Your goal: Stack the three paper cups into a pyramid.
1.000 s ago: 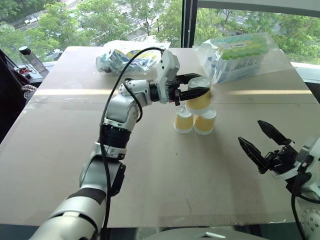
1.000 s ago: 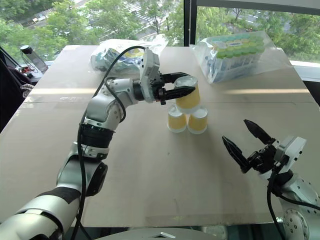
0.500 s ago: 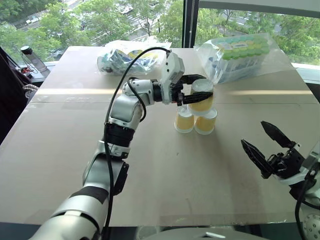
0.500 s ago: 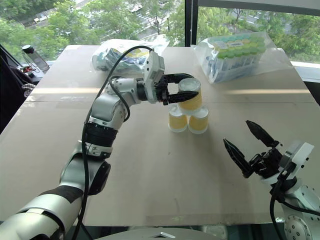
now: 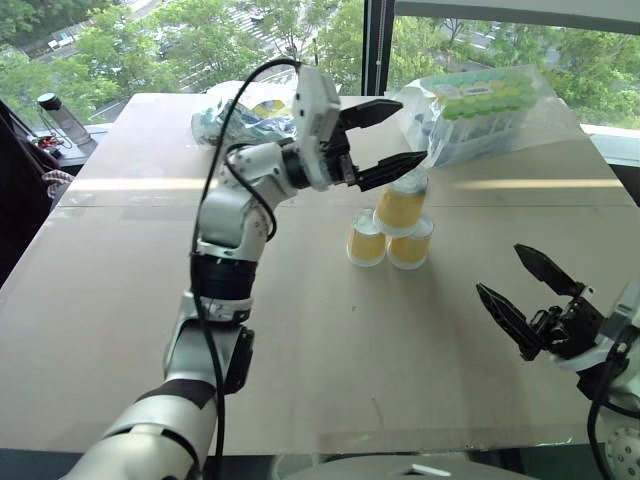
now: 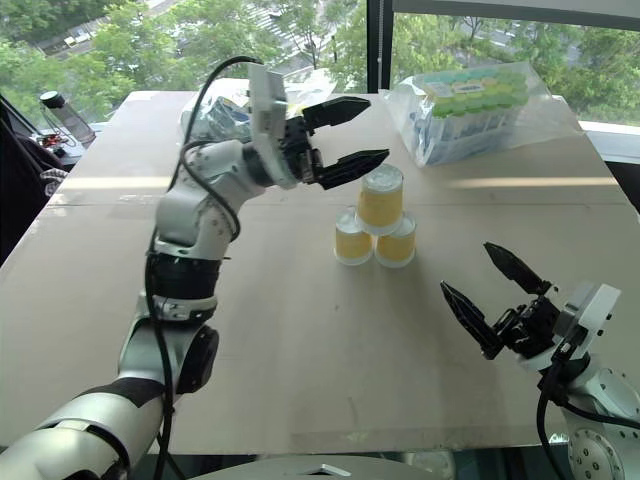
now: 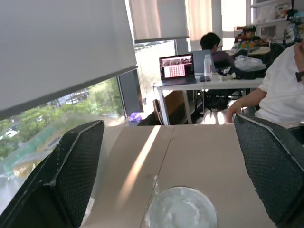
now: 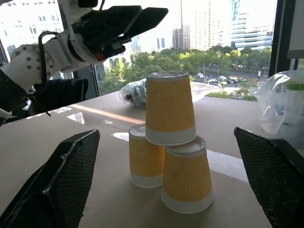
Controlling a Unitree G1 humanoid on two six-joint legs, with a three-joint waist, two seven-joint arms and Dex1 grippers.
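The three paper cups form a pyramid mid-table, all upside down: two yellow cups (image 5: 367, 243) (image 5: 410, 246) side by side with the top cup (image 5: 400, 206) resting across them. My left gripper (image 5: 413, 130) hovers open just above and to the left of the top cup, clear of it. In the left wrist view the top cup's white base (image 7: 180, 211) lies below and between the spread fingers (image 7: 66, 175). My right gripper (image 5: 499, 269) stands open near the table's front right, apart from the cups, and its wrist view faces the pyramid (image 8: 169, 108).
Two clear bags of packaged goods lie at the back of the table, one at the back left (image 5: 250, 115) and one at the back right (image 5: 480, 105). A bottle (image 5: 62, 118) stands beyond the table's left edge. Windows run behind the table.
My left gripper opened, let go of the top cup, then rose and drew back to the left. The cup stays on the two lower ones. My right gripper has not moved.
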